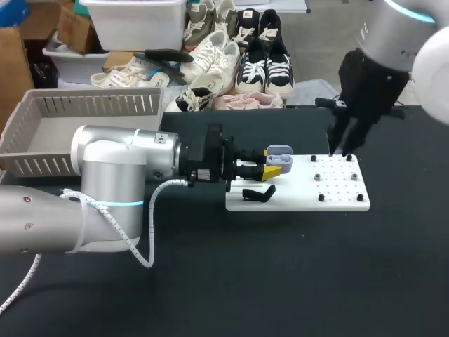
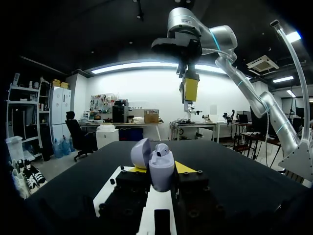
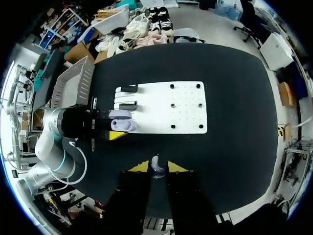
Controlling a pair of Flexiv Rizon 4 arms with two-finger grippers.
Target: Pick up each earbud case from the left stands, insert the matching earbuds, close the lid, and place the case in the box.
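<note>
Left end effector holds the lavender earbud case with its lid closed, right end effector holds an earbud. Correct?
No: the lavender plastic earbud case in the left end effector has its lid open, as the left wrist view shows. The rest holds.

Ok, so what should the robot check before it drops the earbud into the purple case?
1. Lid of the earbud case open: ok.
2. The left gripper shut on the case from both sides: ok.
3. The earbud held in the right gripper: ok.
4. The right gripper straight over the case: not ok, the case lies off to the left of it.
5. Empty slot in the case facing up: cannot tell.
</note>
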